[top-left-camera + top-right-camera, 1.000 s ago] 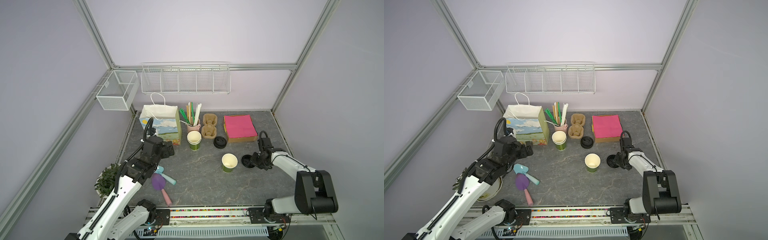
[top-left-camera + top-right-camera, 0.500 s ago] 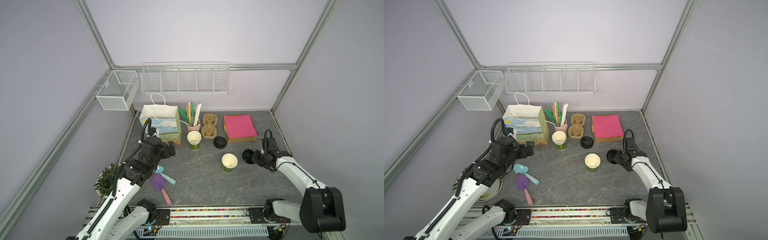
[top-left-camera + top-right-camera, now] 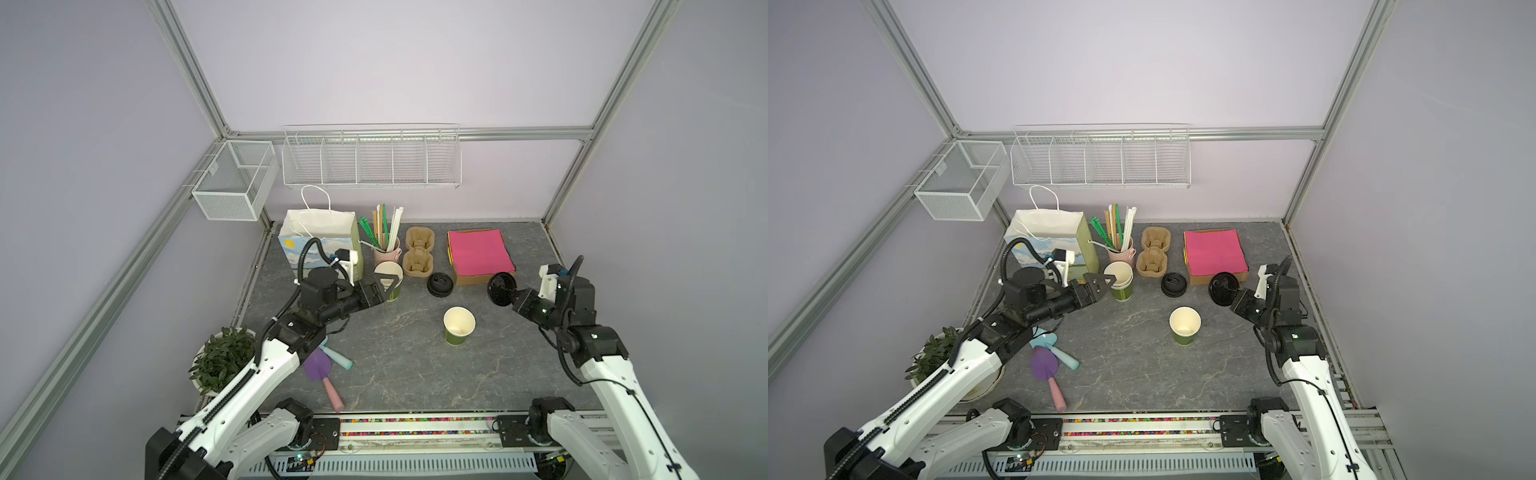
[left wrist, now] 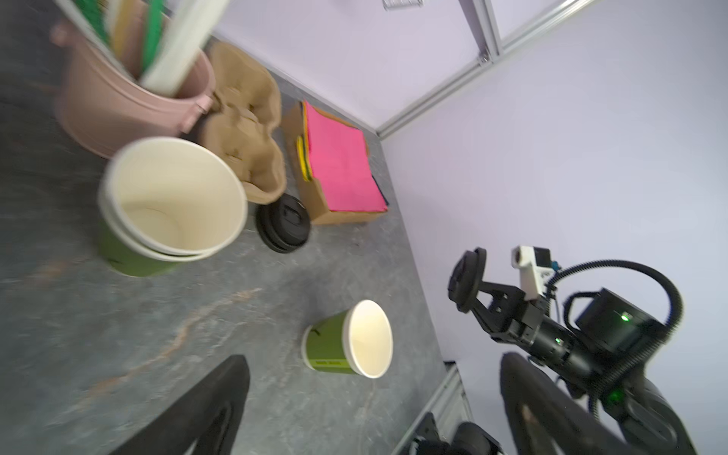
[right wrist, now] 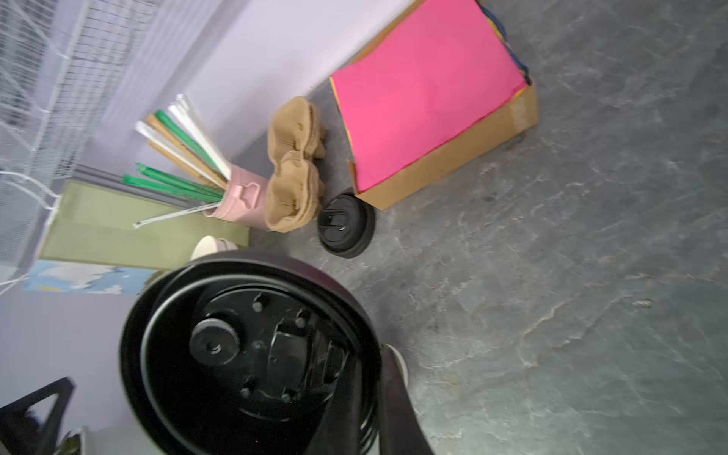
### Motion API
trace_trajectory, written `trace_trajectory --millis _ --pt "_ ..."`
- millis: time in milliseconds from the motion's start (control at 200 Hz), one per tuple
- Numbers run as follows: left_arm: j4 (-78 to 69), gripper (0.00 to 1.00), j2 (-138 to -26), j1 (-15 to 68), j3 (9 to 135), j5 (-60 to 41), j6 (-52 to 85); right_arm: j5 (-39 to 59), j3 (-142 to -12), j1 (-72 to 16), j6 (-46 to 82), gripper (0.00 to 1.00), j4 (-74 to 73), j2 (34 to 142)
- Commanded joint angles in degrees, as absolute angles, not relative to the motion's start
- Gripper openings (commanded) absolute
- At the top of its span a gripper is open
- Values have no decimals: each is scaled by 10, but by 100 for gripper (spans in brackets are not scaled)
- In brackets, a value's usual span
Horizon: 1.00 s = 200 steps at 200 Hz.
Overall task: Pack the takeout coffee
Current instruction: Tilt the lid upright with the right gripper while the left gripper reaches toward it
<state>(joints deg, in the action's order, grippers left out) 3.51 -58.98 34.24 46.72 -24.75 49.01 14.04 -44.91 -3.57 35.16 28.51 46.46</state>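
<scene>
The packing is only part-way prepared. The lone green cup point(image 3: 459, 326) stands upright on the table point(image 3: 395, 374) with its cream inside bare, so there is no capped coffee to pack yet.

The black lid point(image 3: 502, 289) meant for it is off the table, in the air to the right of that cup and a little behind it. The right gripper point(image 3: 510, 294) has its jaws pressed together on the lid's rim. The lid hangs on edge (its hollow underside fills much of the right wrist view). It is near the cup, but neither above it nor touching it.

The left gripper point(image 3: 386, 287) is spread wide and carries nothing. It sits behind and to the left of the lone cup, right at the stack of cups point(image 3: 1121, 276). Whether a finger touches that stack I cannot tell.

The other supplies all lie behind the lone cup. The spare lids point(image 3: 439, 284) are just behind it and the pulp carrier point(image 3: 419, 251) is further back. The paper bag point(image 3: 291, 247) stands open well behind it to the left.

So the cup is set out and the lid is picked up. What remains, by my reckoning, is to:
- level the lid over the cup's mouth;
- press it on;
- carry the capped cup to the bag, probably with the free left gripper.
</scene>
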Motion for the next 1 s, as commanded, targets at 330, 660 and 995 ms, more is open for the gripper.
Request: trace_trajectory --millis 330,660,995 --pt "-316 100 -732 439 489 -391 667 250 -458 -152 298 10 198 493" --pt "-263 90 -764 470 511 -402 611 246 -458 -209 273 9 178 523" --pt "-275 94 -771 471 491 -399 612 242 -444 -230 270 9 147 514"
